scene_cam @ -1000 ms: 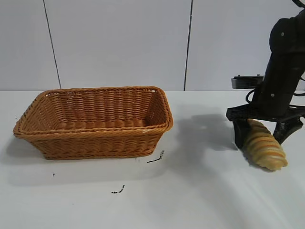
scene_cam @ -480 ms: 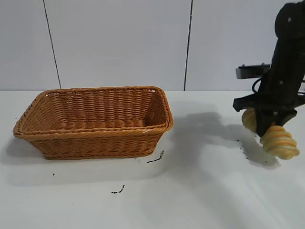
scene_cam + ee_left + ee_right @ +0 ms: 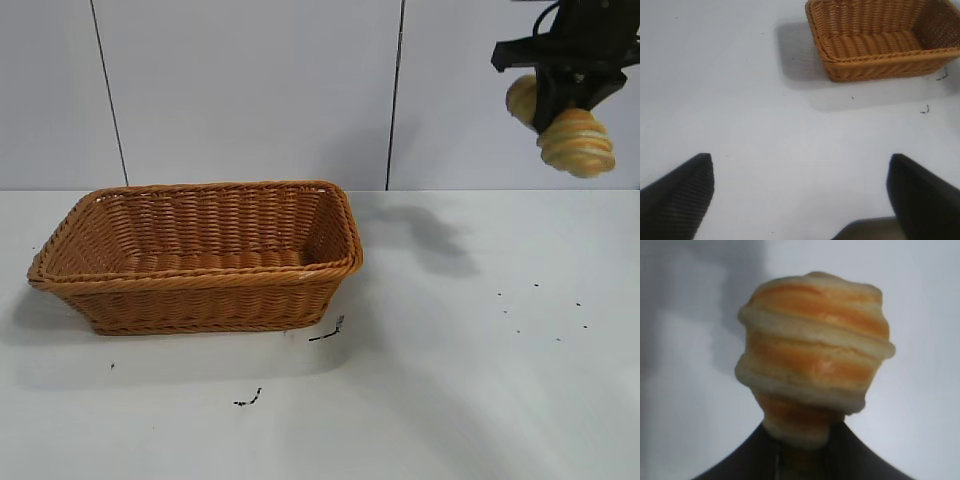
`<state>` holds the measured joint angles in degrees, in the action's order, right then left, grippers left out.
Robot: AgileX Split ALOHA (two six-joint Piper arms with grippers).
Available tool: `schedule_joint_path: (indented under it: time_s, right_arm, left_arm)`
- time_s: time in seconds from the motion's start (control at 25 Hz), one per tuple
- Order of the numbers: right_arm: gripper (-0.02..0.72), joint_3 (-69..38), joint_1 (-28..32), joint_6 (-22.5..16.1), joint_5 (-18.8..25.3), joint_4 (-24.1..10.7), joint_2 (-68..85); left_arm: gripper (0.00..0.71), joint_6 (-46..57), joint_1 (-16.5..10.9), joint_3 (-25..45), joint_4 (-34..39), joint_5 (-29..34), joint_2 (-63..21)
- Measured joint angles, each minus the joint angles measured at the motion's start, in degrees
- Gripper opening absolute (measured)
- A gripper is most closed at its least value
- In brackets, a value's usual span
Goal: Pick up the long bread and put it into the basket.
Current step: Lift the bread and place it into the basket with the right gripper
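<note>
The long bread [image 3: 575, 140], golden-tan with light and dark ridges, hangs high above the table's right side, held by my right gripper [image 3: 556, 92], which is shut on its middle. In the right wrist view the bread [image 3: 812, 357] fills the frame end-on, clamped between the dark fingers [image 3: 755, 452]. The orange-brown wicker basket [image 3: 300, 275] stands on the table at the left and is empty; it also shows in the left wrist view [image 3: 850, 70]. My left gripper [image 3: 800, 192] is open and empty over bare table, out of the exterior view.
The white table [image 3: 470, 400] carries small dark specks near the basket's front [image 3: 326, 332] and at the right [image 3: 540, 310]. A grey panelled wall stands behind.
My right gripper has lifted the long bread from the table surface at the right to high above it. The basket has not moved.
</note>
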<state>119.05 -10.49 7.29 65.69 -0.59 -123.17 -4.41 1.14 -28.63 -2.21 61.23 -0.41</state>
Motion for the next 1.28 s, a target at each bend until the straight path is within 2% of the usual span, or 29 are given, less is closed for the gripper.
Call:
schedule_joint_path:
  time_s: [0.16, 0.4, 0.56, 0.64, 0.76, 1.08, 1.28]
  right_arm:
    - [0.118, 4.3, -6.7, 4.3, -1.0, 0.6, -2.1]
    - [0.118, 5.0, -16.3, 16.1, -7.8, 4.0, -3.3]
    - [0.118, 5.0, -21.4, 27.8, -12.2, 4.5, -4.2]
    - [0.118, 5.0, -23.5, 34.9, -13.9, 4.6, -4.8]
    - [0.118, 5.0, -25.6, 42.1, -14.4, 5.4, -5.7]
    - [0.106, 5.0, -26.6, 46.9, -16.8, 7.8, -12.9]
    - [0.108, 4.9, -26.6, 47.2, -18.0, 8.9, -17.3]
  left_arm:
    - [0.692, 0.0, 0.0, 0.0, 0.0, 0.0, 0.0]
    - [0.692, 0.0, 0.0, 0.0, 0.0, 0.0, 0.0]
    - [0.692, 0.0, 0.0, 0.0, 0.0, 0.0, 0.0]
    - [0.692, 0.0, 0.0, 0.0, 0.0, 0.0, 0.0]
    - [0.692, 0.0, 0.0, 0.0, 0.0, 0.0, 0.0]
    - [0.692, 0.0, 0.0, 0.0, 0.0, 0.0, 0.0]
    - [0.692, 0.0, 0.0, 0.0, 0.0, 0.0, 0.0]
